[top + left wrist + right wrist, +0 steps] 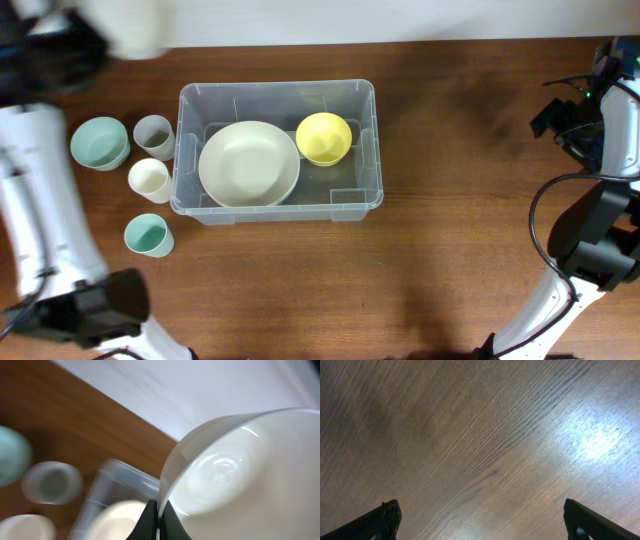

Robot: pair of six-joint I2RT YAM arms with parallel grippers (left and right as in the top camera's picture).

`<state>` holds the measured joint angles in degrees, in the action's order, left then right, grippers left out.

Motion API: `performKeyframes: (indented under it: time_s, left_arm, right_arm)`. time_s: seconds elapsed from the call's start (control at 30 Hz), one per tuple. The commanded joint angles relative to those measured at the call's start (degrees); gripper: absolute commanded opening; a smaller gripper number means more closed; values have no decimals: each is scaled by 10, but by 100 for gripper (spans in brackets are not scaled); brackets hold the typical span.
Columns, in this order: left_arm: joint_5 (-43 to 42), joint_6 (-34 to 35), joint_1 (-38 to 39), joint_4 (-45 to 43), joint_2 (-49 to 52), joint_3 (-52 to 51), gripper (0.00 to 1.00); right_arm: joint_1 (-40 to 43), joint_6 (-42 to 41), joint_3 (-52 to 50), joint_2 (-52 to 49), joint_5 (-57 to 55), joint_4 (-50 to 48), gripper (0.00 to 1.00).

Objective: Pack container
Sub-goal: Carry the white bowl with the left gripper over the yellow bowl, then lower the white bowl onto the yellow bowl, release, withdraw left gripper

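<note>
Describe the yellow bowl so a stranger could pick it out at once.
Find the clear container on the wooden table. Inside, right of the wide cream bowl, sits a smaller bowl. It alone is bright yellow.

Table (pixel 460 200): dark brown wood with fine streaked grain, and a pale glare patch in the right wrist view. Off-white strip (pixel 400 20) along its far edge. Container (pixel 277 90): colourless and see-through, the brown showing through its walls. Inside it are a large cream bowl (pixel 249 163) on the left and a bright yellow bowl (pixel 323 138) on the right. Left of it are a pale teal bowl (pixel 100 142), a translucent grey cup (pixel 153 136), a cream cup (pixel 150 179) and, nearest, a teal cup (pixel 148 236). White bowl (pixel 240 475): glossy and plain, at the black left gripper (pixel 158 515). Fingers (pixel 382 521) of the right gripper (pixel 479 510): black. Left arm (pixel 30 200) and right arm (pixel 620 130): white shells with black joints.
</note>
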<state>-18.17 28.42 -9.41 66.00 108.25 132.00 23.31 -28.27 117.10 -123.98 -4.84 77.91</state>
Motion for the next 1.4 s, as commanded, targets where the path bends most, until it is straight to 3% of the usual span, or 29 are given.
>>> performKeyframes:
  time_s: [0.0, 0.17, 0.33, 0.57, 1.37]
  left_arm:
    - [73, -25, 105, -2, 28, 3, 1]
    - [101, -63, 235, -20, 104, 3, 1]
    - [111, -63, 292, -28, 188, 3, 1]
    - [112, -63, 299, -10, 256, 3, 1]
    - [125, -79, 297, 39, 293, -3, 1]
  right_arm:
    - [-1, -1, -1, 8, -1, 0, 99]
    - [-1, -1, -1, 8, -1, 0, 99]
    - [-1, -1, -1, 8, -1, 0, 99]
    - [-1, -1, -1, 8, -1, 0, 99]
    - [-1, -1, -1, 8, -1, 0, 99]
